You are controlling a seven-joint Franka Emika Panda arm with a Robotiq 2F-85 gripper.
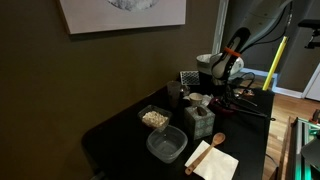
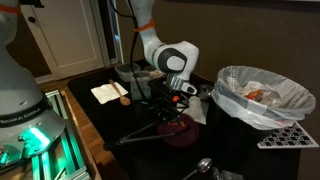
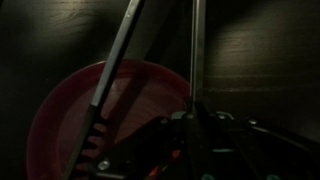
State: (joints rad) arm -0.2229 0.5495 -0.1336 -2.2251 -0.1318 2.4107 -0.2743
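Dark tabletop (image 1: 115, 135) carries a red bowl (image 3: 60, 120). Just above it hangs the end effector (image 2: 177, 97), pressed together on a thin black utensil (image 3: 118, 65), apparently to keep that utensil's arms over the bowl.

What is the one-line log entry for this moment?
jaws: shut on tongs | tongs: black, over red dish | dish: on dark table | nearby: lined bin

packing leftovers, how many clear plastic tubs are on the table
2. A tub of pale bits sits on the table; an empty tub lies just nearer the camera, by the napkin. More may be hidden.
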